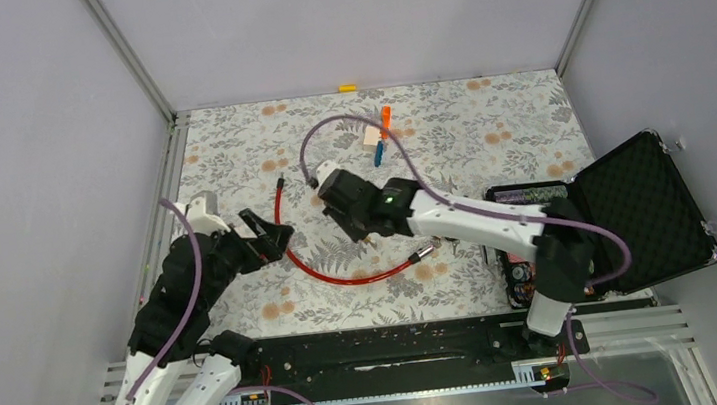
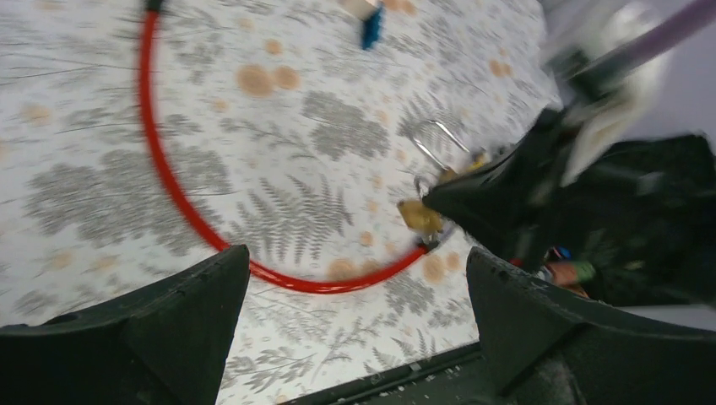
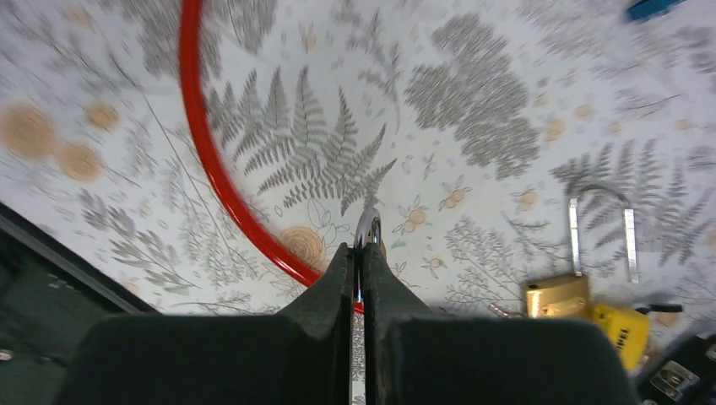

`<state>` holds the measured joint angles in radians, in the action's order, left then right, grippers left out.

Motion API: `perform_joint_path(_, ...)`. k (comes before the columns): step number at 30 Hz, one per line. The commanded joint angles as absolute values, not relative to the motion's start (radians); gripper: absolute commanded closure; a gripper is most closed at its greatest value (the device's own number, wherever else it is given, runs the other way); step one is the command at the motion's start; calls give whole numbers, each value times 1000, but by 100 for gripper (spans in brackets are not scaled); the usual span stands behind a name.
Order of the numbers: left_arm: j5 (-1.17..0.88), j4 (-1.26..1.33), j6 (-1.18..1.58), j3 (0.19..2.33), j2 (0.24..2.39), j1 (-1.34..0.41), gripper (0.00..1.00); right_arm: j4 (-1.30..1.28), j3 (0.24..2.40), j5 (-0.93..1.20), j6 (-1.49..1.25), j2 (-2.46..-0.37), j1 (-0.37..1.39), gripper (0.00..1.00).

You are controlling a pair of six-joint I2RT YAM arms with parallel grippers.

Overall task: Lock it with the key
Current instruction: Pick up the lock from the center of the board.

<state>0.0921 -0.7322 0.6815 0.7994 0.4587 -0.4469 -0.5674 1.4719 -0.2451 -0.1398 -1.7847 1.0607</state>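
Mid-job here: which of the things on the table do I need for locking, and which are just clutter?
For the job: key pinched in the right gripper; brass padlock.
Just lying about: red cable; blue piece; orange piece; open black case.

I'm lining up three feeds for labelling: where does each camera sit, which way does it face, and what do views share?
Top external: above and behind the bases, looking down on the table; left arm and right arm show.
Left wrist: on the left arm, facing across the table toward the right arm; open jaws at bottom corners.
Right wrist: on the right arm, facing down; jaws shut on the key.
Shared: both wrist views show the red cable and padlock.
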Motion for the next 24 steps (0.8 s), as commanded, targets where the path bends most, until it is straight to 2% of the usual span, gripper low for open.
perform_joint_path(1,-205,-474,638,771,544,-449,1,-553,1558,-393,-252,-1596,1071,100)
perform_joint_path(5,-335,-307,628,783,638,-457,1,-535,1596,-421,-326,-1507,1071,100)
perform_joint_path(11,-382,-124,613,850,761,-515,1,-522,1631,-481,-472,-1396,1069,100)
perform_joint_path(13,-358,-115,547,902,814,-564,2,-522,1640,-493,-526,-1374,1067,100)
perform_joint_path(18,-105,-193,372,1037,899,-724,3,-473,1634,-491,-673,-1321,1056,100)
perform_joint_path(24,-4,-107,327,1028,870,-786,3,-389,1597,-470,-799,-1276,1031,100)
